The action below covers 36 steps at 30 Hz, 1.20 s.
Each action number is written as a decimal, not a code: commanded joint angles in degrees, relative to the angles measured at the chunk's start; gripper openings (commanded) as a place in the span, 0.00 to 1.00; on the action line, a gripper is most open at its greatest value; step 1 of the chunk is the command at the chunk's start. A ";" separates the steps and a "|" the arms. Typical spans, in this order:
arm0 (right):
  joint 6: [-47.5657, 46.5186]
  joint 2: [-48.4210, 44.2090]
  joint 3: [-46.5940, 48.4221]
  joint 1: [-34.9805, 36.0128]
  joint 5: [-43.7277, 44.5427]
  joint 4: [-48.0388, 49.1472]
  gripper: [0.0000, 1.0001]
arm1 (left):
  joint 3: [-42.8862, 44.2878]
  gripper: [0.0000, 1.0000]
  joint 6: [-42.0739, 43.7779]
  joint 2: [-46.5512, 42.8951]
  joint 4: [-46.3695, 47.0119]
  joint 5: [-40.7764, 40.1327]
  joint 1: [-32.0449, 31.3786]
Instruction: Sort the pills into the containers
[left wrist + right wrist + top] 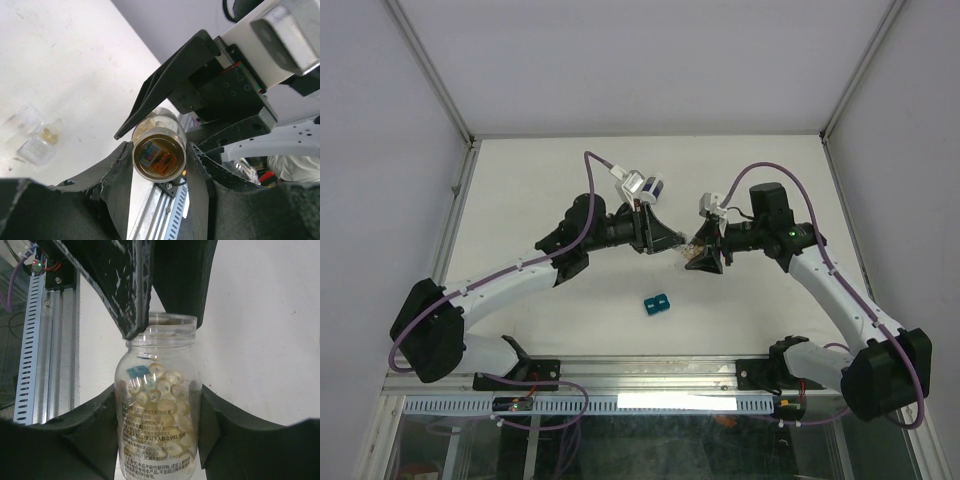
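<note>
Holding a see-through, round plastic bottle [157,450] by its wide body, the right gripper [159,395] squeezes it from both sides. Inside the bottle, right between those fingers, are the pills [162,385]. They are pale yellow, round and piled up together.

Out past the right gripper's fingertips is the bottle's narrow top end. The left gripper [161,156] is pinched tight on that end. I cannot tell if a clear lid is on it or if the mouth is bare. The bottle hangs sideways between the two grippers, up off the white table [60,60].

Down on the table, off to one side of the left gripper and apart from it, sit the containers [36,149]. They are two tiny clear plastic cups, close together, with a few yellowish bits showing there.

I think the big danger is a spill. The bottle is on its side, so if the mouth is bare or a lid comes off, pills could roll out all at once and miss those tiny cups. The bottle could also slip if one gripper twists too hard. The cups look very light, so a low finger might knock them over.
</note>
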 commanded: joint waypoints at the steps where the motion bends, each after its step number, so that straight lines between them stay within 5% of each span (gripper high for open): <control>1: 0.37 0.48 4.02 0.96 1.63 3.10 0.00 | 4.67 0.24 5.01 1.10 -8.17 0.09 -2.90; 12: 3.52 0.66 4.30 0.55 -3.96 4.53 0.00 | 6.45 0.22 12.04 4.49 -11.55 7.03 -3.57; 19: 1.71 0.20 3.37 0.10 -8.64 4.23 0.00 | 7.53 0.22 41.36 6.32 -15.40 18.81 -3.53; 24: 0.84 0.32 3.19 0.01 -9.35 3.83 0.00 | 5.84 0.47 64.36 3.56 -16.04 23.86 -3.54; 33: -0.72 0.42 3.29 -0.43 -9.26 2.70 0.00 | 6.95 0.75 60.72 1.25 -11.01 16.67 -2.80; 36: -1.23 0.42 3.35 -0.43 -9.22 2.32 0.00 | 4.01 0.95 57.47 -0.97 -7.48 12.50 -2.18</control>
